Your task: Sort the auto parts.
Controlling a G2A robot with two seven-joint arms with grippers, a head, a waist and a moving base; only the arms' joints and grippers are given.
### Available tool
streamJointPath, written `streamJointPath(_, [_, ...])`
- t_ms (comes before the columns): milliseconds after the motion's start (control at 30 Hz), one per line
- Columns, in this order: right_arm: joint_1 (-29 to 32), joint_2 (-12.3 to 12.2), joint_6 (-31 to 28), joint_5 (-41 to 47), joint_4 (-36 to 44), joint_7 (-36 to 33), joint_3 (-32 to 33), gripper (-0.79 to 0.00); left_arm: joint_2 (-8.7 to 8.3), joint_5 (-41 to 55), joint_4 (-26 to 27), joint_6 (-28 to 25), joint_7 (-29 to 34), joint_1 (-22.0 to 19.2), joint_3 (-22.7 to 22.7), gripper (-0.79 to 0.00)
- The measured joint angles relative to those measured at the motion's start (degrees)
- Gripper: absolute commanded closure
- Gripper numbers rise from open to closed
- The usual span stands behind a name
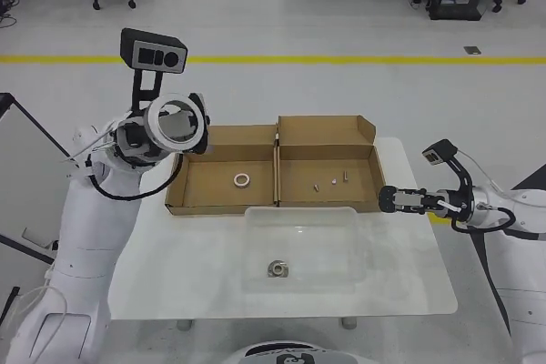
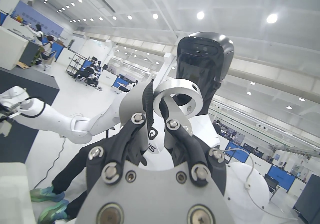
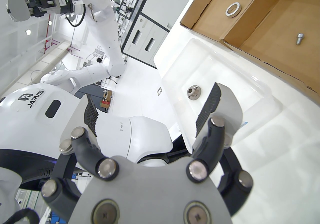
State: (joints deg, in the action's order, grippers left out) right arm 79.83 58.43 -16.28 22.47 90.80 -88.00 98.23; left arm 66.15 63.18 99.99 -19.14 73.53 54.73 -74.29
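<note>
The left tool (image 2: 155, 101) is gripping a metal collar ring (image 2: 175, 86), raised by the counter's (image 1: 409, 273) far left corner. A white ring (image 1: 242, 179) is lying in the left cardboard box (image 1: 209, 191), and three small fasteners are lying in the right box (image 1: 300, 168). A flanged part (image 1: 278, 268) is sitting in the clear tray (image 1: 346, 238) near the front edge. The right tool (image 1: 384, 199) is hanging open at the right edge.

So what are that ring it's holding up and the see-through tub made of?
The ring looks like metal, likely aluminium or steel: matte silver-grey with machined holes. The tub looks like clear plastic: glossy, and the table shows through its walls.
</note>
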Motion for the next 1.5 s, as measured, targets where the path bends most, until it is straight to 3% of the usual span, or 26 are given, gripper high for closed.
streamJointPath(233, [0.0, 0.0, 0.0, 0.0, 0.0, 0.0, 0.0, -0.785, 0.85, 13.13, 0.01, 2.67, 1.82, 0.88, -0.08, 0.0])
streamJointPath(400, [0.0, 0.0, 0.0, 0.0, 0.0, 0.0, 0.0, -0.785, 1.29, 16.89, -0.44, 4.02, 3.54, 0.74, -0.31, 0.0])
streamJointPath(667, [0.0, 0.0, 0.0, 0.0, 0.0, 0.0, 0.0, -0.785, 1.37, 9.03, -0.92, 2.97, 2.34, 0.67, -1.53, 0.0])
streamJointPath(933, [0.0, 0.0, 0.0, 0.0, 0.0, 0.0, 0.0, -0.785, 0.92, -6.4, 0.72, 0.32, -0.48, 1.45, -2.89, 0.0])
streamJointPath(1100, [0.0, 0.0, 0.0, 0.0, 0.0, 0.0, 0.0, -0.785, 0.9, -8.57, 1.69, 0.1, -1.18, 1.91, -2.85, 0.0])
streamJointPath(1367, [0.0, 0.0, 0.0, 0.0, 0.0, 0.0, 0.0, -0.785, 1.74, 7.88, 0.82, 4.27, 1.73, 2.32, -1.49, 0.0])
streamJointPath(1500, [0.0, 0.0, 0.0, 0.0, 0.0, 0.0, 0.0, -0.785, 1.96, 10.21, -0.4, 5.32, 2.6, 2.02, -1.45, 0.0])
